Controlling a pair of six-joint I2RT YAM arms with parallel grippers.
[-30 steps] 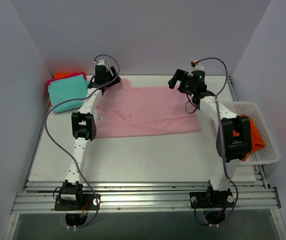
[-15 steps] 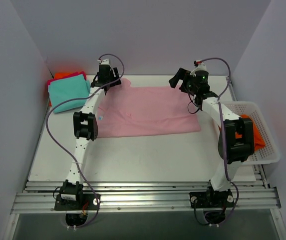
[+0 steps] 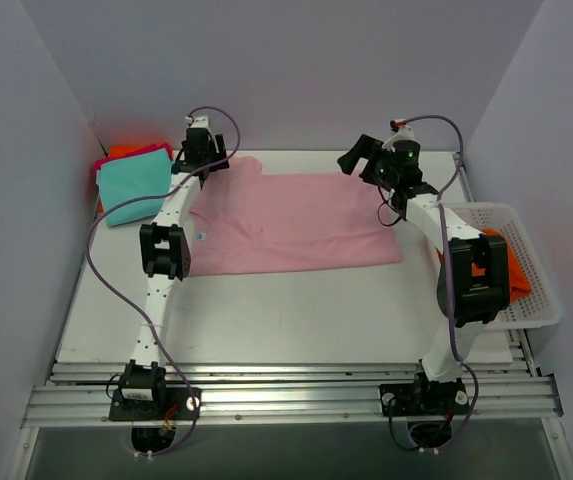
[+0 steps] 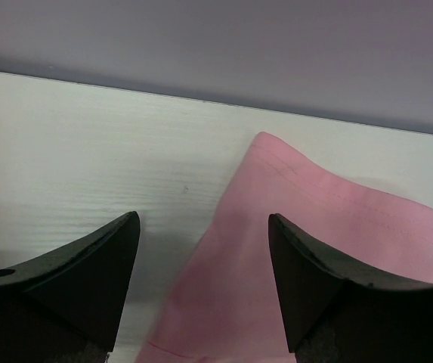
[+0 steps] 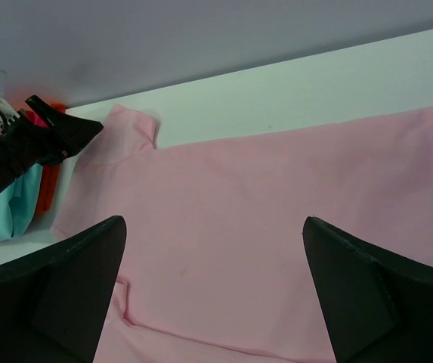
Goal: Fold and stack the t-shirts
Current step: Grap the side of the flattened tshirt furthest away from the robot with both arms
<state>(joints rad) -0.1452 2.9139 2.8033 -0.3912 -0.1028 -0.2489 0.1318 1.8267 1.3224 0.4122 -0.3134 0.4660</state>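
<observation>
A pale pink t-shirt (image 3: 296, 225) lies spread flat on the white table. My left gripper (image 3: 212, 160) is open and empty, low over the shirt's far left sleeve. In the left wrist view (image 4: 203, 249) that pink sleeve (image 4: 299, 242) lies between and beyond the fingers. My right gripper (image 3: 356, 158) is open and empty above the shirt's far right edge. In the right wrist view (image 5: 212, 257) the pink shirt (image 5: 276, 227) fills the space below the jaws. A folded teal t-shirt (image 3: 134, 187) rests on magenta (image 3: 162, 150) and orange (image 3: 121, 152) ones at the far left corner.
A white mesh basket (image 3: 538, 300) stands at the right edge with an orange t-shirt (image 3: 513, 272) in it. Grey walls close in the table on the back, left and right. The left gripper also shows in the right wrist view (image 5: 42, 140).
My left gripper has shifted a little to the left near the sleeve. The right gripper and the pink shirt have hardly moved.
</observation>
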